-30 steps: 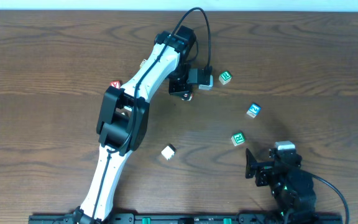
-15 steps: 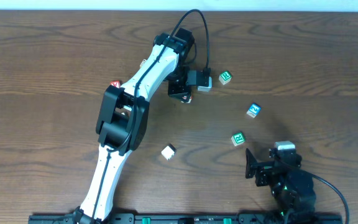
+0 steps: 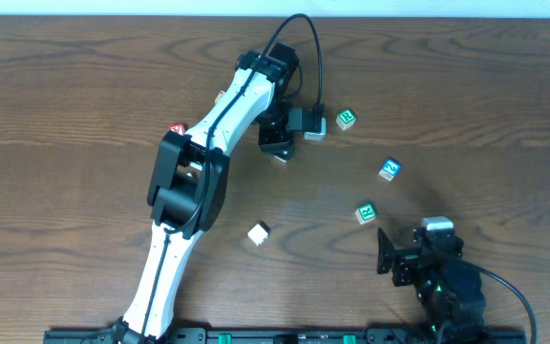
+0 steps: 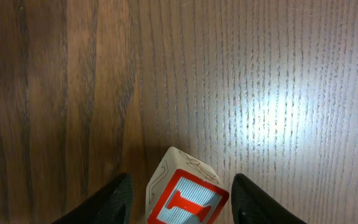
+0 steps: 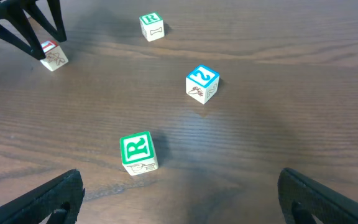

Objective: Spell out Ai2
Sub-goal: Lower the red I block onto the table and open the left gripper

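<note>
A white cube with a red "I" [image 4: 185, 198] rests tilted on the wood between the fingers of my left gripper [image 4: 183, 204]. The jaws stand open, with a gap on each side of the cube. From overhead the left gripper [image 3: 278, 143] is at the table's upper middle, and the I cube [image 5: 53, 55] shows under it in the right wrist view. A red-marked cube [image 3: 177, 130], its letter unreadable, peeks out beside the left arm. The blue "2" cube [image 3: 390, 169] [image 5: 202, 83] lies to the right. My right gripper [image 3: 394, 256] [image 5: 179, 199] waits open and empty at the front right.
Two green-marked cubes lie nearby: one [image 3: 347, 118] [image 5: 151, 27] right of the left gripper, another [image 3: 366, 212] [image 5: 138, 152] just ahead of the right gripper. A plain white cube [image 3: 259, 232] sits at front centre beside the left arm.
The left jaws have spread apart and let go of the I cube, which now sits on the table between them. The right arm has not moved.
</note>
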